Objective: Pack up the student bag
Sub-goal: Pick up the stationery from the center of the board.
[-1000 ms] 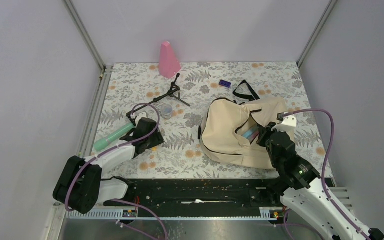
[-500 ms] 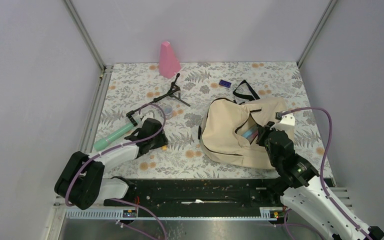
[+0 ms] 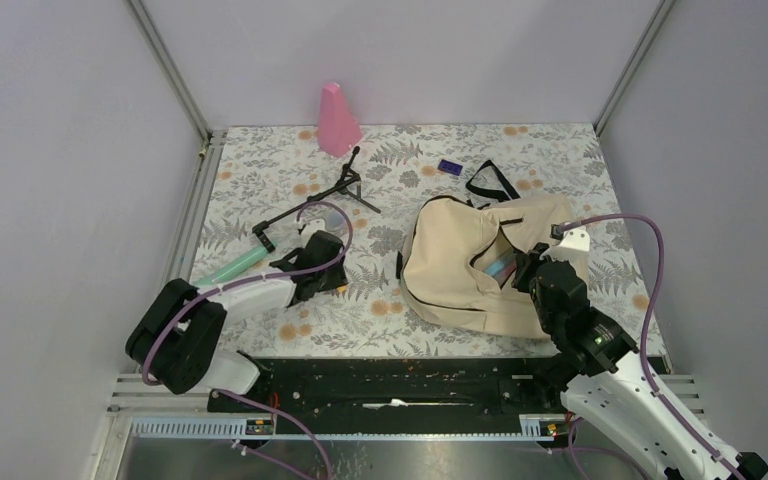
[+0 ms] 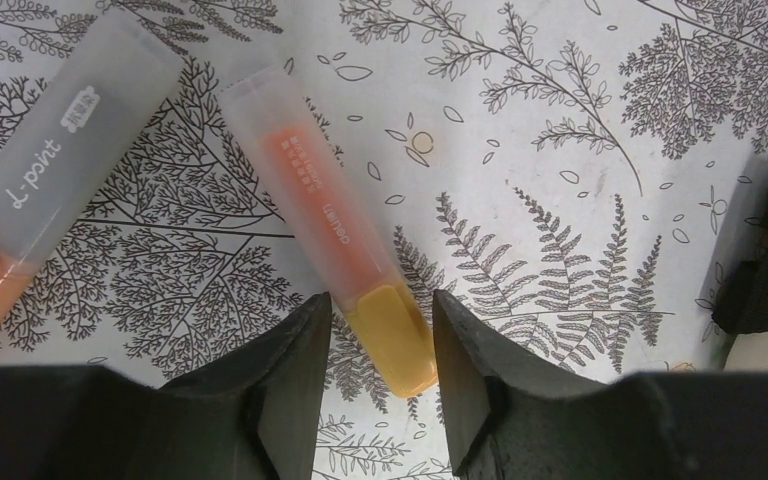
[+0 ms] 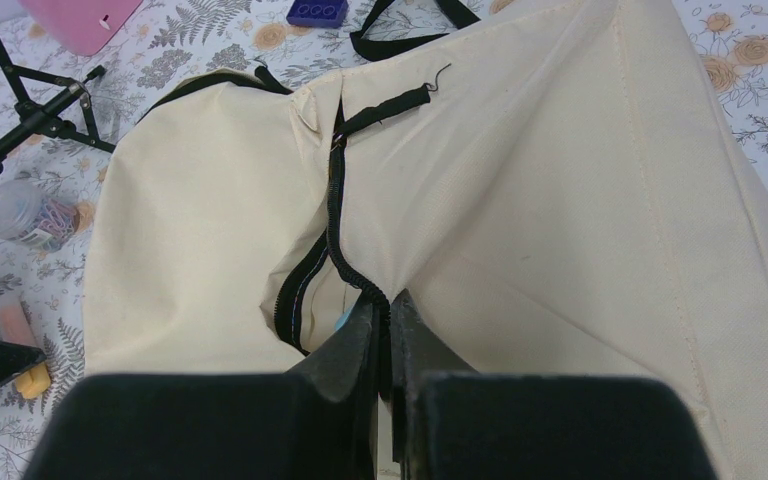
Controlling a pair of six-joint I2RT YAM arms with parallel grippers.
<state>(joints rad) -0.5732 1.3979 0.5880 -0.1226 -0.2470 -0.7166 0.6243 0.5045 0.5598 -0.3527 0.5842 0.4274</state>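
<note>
Grey cap (image 4: 60, 140) reads "d-point". Left fingers (image 4: 280, 390) are spread astride the orange highlighter (image 4: 325, 215); right fingers (image 5: 345, 350) pinch the zipper (image 5: 335, 200) of the student bag (image 3: 450, 270), which lies lengthwise across the counter (image 3: 380, 160).

Two highlighters (image 4: 340, 230) (image 4: 60, 170), one bag (image 3: 460, 270), one tripod (image 3: 330, 192), one pink cone (image 3: 337, 120), one blue brick (image 3: 449, 167).

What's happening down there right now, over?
Left gripper: jaws open astride orange marker, at its yellow end. Right gripper: jaws shut on bag at its zipper edge, bag unzipped. Second marker lies alongside, apart.
</note>
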